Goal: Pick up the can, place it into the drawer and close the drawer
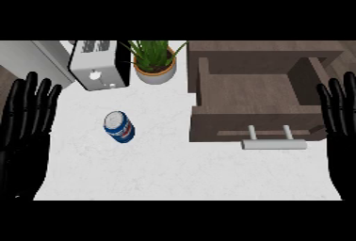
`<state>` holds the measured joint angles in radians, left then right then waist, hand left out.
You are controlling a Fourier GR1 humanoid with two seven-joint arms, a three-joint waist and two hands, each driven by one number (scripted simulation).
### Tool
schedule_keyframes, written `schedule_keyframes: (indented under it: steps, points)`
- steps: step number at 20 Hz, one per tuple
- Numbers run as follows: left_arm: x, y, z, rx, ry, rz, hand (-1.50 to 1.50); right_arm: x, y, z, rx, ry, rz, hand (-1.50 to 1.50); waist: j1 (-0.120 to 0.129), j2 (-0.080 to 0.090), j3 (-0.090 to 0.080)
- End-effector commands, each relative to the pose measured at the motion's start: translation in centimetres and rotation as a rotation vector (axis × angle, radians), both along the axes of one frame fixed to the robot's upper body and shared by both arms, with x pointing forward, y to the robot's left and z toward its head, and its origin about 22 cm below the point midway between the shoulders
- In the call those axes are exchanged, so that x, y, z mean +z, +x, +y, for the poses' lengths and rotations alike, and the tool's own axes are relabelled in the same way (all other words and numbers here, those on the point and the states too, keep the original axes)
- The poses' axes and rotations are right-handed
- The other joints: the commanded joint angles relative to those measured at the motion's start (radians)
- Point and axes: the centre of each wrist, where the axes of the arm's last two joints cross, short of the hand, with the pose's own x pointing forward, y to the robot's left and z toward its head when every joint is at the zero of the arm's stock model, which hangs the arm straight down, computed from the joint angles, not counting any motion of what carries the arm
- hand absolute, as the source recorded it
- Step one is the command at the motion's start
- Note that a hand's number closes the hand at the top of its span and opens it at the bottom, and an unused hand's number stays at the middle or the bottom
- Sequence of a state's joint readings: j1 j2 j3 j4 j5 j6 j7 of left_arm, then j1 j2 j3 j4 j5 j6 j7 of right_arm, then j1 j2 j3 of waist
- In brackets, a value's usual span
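Nothing is being held yet: left hand (pixel 26 120) and right hand (pixel 341 110) are being kept open at the edges, the can (pixel 119 126) is lying on the counter (pixel 173 174), and the drawer (pixel 259 123) is being left open, presumably for it.

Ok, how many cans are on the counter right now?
1. A blue can lies on the white counter, left of the open drawer, below the toaster. None seen inside the drawer.
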<state>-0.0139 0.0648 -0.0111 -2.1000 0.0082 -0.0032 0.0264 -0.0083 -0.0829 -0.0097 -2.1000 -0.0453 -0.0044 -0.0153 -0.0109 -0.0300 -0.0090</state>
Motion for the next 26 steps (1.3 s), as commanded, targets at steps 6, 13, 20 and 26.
schedule_keyframes:
  steps: [6, 13, 20, 26]
  points:
    - [0.9, 3.4, -1.2, -0.460, 0.019, -0.084, -1.50, 0.1, 0.4, 0.0, -0.029, -0.048, -0.032, -1.50, -0.006, 0.035, 0.008]
    - [-0.8, 3.5, -0.8, -0.335, 0.151, 0.356, -1.50, -1.9, -1.4, -1.0, -0.121, -0.048, 0.337, -1.50, 0.005, 0.029, 0.009]
    - [-0.3, 2.3, 1.1, -0.338, 0.117, 0.371, -1.50, -4.1, -3.2, -3.1, -0.149, -0.035, 0.334, -1.50, 0.008, 0.029, 0.009]
    - [-0.3, 3.2, 1.1, -0.270, 0.108, 0.403, -1.50, -3.8, -2.7, -3.1, -0.135, -0.027, 0.323, -1.50, 0.009, 0.030, 0.009]
